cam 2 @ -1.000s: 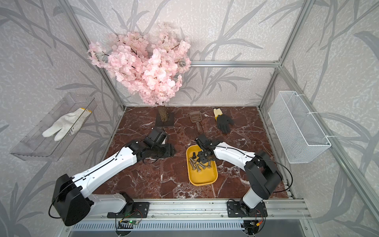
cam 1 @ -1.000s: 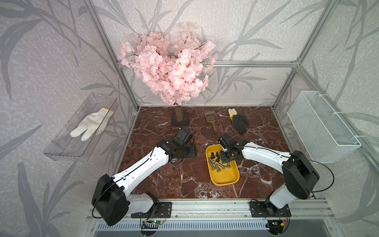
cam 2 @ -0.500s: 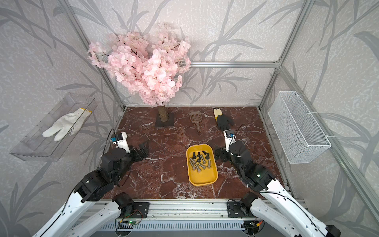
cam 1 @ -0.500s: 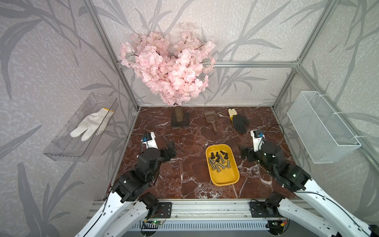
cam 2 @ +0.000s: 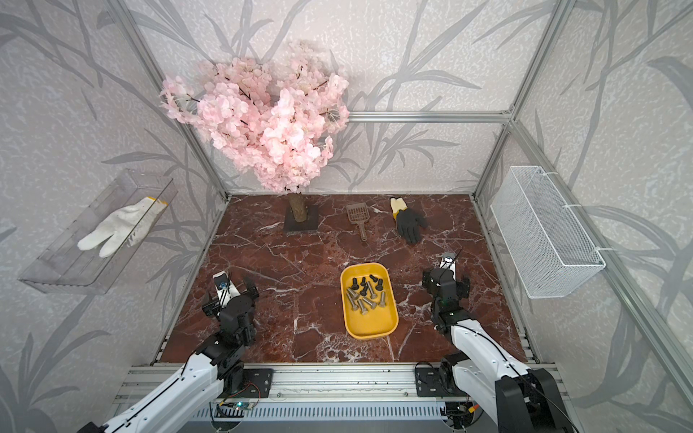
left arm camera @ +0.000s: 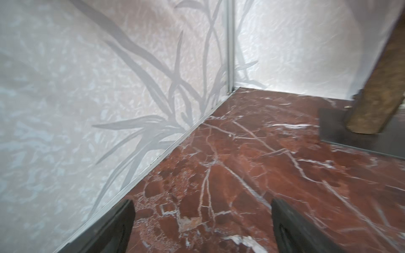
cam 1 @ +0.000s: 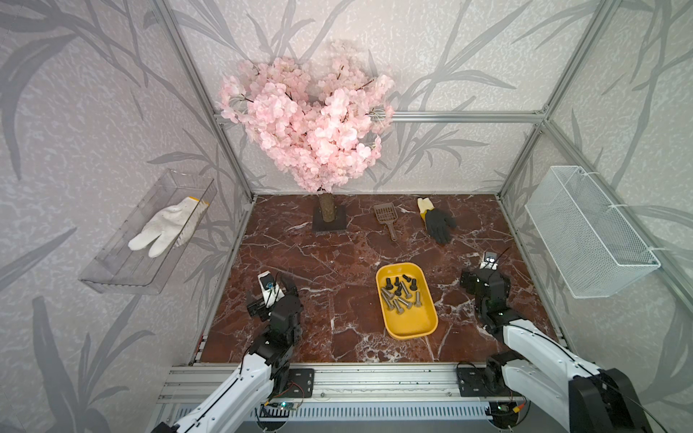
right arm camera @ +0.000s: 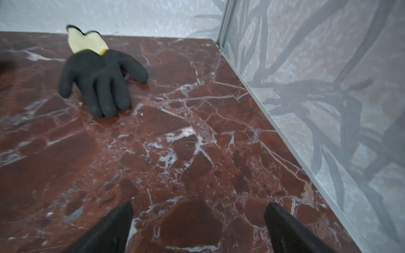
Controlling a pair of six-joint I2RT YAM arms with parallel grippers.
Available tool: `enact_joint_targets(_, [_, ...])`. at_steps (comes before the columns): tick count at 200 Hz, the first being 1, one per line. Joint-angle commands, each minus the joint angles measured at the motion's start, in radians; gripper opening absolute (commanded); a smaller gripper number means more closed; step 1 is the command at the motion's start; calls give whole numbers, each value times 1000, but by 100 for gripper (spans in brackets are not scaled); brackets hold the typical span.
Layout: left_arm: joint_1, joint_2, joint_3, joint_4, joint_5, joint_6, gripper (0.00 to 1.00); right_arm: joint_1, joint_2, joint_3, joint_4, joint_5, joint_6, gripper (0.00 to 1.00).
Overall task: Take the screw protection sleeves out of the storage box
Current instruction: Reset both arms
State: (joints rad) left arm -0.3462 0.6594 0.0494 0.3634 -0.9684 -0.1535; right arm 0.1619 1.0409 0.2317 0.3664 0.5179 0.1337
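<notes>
Both my arms sit near the front edge of the counter. The left gripper and right gripper are each spread wide, with nothing between the jaws. The storage box lies between them, right of centre toward the front edge. The screw protection sleeves are clustered at its far end, touching the silver bolts. That crowding is the hazard as I judge it: wide jaws coming down could pinch a bolt along with a sleeve, or nudge the light box across the marble. Only the top views show the box and its contents. The left wrist camera sees just the far left corner and a tree trunk, the right wrist camera a black glove near the back edge.
</notes>
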Motion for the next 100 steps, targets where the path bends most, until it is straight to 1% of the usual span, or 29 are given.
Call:
enact_joint_targets(1, [127,137,32,232,176,-11,100,-39,100,6,328,-88,-26,99])
enact_joint_targets(19, [211,322,117,261,289,-28,100,-41,232,12,514,-96,-90,99])
enact_joint_targets(27, [231,394,158,270,310,-22,100,-41,293,17,589,-90,-108,99])
enact_joint_targets(34, [243,452,176,314,321,-9,100,-43,349,22,657,-87,-126,99])
enact_joint_targets(48, [270,525,182,419,362,10,100,-45,446,31,748,-95,-135,99])
enact_joint_targets(62, [306,564,194,449,394,-1,100,-47,530,34,834,-128,-147,99])
enact_joint_targets(70, [336,584,198,464,419,-16,100,-49,535,38,813,-151,-140,99])
enact_joint_targets(78, [368,596,211,443,465,-59,100,-58,549,45,793,-152,-118,99])
enact_joint_targets(89, [393,639,205,499,496,-80,100,-73,588,53,843,-170,-127,99])
enact_joint_targets(100, [393,678,203,541,524,-75,100,-77,552,80,736,-178,-106,99])
